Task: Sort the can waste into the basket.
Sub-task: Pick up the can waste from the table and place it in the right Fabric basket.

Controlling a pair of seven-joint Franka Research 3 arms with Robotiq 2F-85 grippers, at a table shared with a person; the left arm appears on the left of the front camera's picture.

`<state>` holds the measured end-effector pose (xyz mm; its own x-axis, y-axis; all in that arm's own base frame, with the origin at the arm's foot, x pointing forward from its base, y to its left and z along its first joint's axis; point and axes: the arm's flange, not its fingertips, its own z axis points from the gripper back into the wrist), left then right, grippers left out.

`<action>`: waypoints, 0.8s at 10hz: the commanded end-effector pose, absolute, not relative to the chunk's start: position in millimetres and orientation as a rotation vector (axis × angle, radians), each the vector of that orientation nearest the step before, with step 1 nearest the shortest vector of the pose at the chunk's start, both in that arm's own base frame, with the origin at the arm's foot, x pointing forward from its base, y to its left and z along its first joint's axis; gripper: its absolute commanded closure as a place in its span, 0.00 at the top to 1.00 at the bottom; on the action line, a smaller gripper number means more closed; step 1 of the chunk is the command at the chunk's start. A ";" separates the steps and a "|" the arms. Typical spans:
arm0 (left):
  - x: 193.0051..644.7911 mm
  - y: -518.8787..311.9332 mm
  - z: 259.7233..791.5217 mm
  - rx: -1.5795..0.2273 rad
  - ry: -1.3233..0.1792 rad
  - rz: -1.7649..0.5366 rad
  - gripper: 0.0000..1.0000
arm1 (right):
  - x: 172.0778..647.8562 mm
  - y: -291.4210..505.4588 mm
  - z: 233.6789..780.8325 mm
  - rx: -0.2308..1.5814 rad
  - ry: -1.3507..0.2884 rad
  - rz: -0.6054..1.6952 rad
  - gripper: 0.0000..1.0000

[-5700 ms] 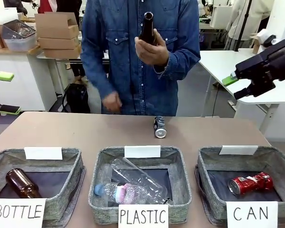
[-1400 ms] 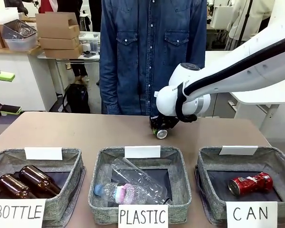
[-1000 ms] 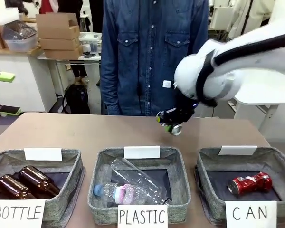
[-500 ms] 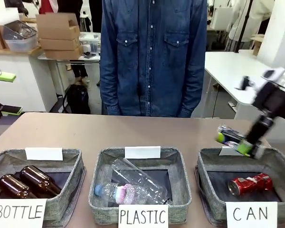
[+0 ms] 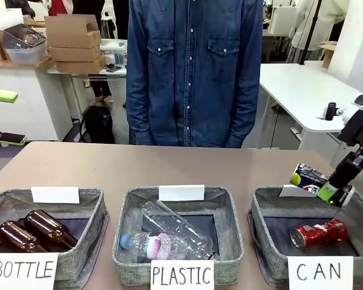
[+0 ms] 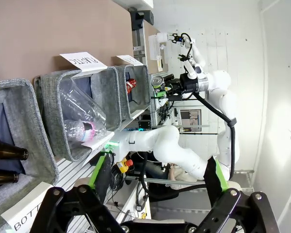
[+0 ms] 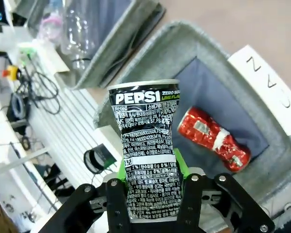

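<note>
Now right gripper [image 7: 153, 187] jaws clamp dented black can [image 7: 149, 150] w/ pinched waist above CAN basket [image 7: 150, 63]

Black pincer [image 7: 150, 167], green pads, white arm [image 6: 218, 97]

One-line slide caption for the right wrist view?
Right pincer holds a dented black Pepsi can above the CAN basket, red can inside.

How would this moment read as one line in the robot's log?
right gripper: shut on black can | above CAN basket | red can inside | left gripper: open
</note>
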<state>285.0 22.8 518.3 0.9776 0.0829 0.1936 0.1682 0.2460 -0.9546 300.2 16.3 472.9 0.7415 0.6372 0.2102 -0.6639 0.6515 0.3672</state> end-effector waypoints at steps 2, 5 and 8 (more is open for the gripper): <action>283.1 23.4 518.1 -1.327 -0.225 -0.075 1.00 | 290.4 22.8 456.8 0.446 -0.086 0.719 1.00; 283.1 23.4 518.1 -1.327 -0.225 -0.075 1.00 | 285.7 24.0 450.2 0.458 -0.105 0.710 1.00; 283.1 23.4 518.1 -1.327 -0.225 -0.075 1.00 | 281.5 26.8 453.6 0.645 -0.190 0.601 1.00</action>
<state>285.0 22.7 518.3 0.9776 0.0828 0.1936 0.1682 0.2461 -0.9545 304.6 18.5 477.1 0.7701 0.5757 0.2748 -0.6348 0.6488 0.4197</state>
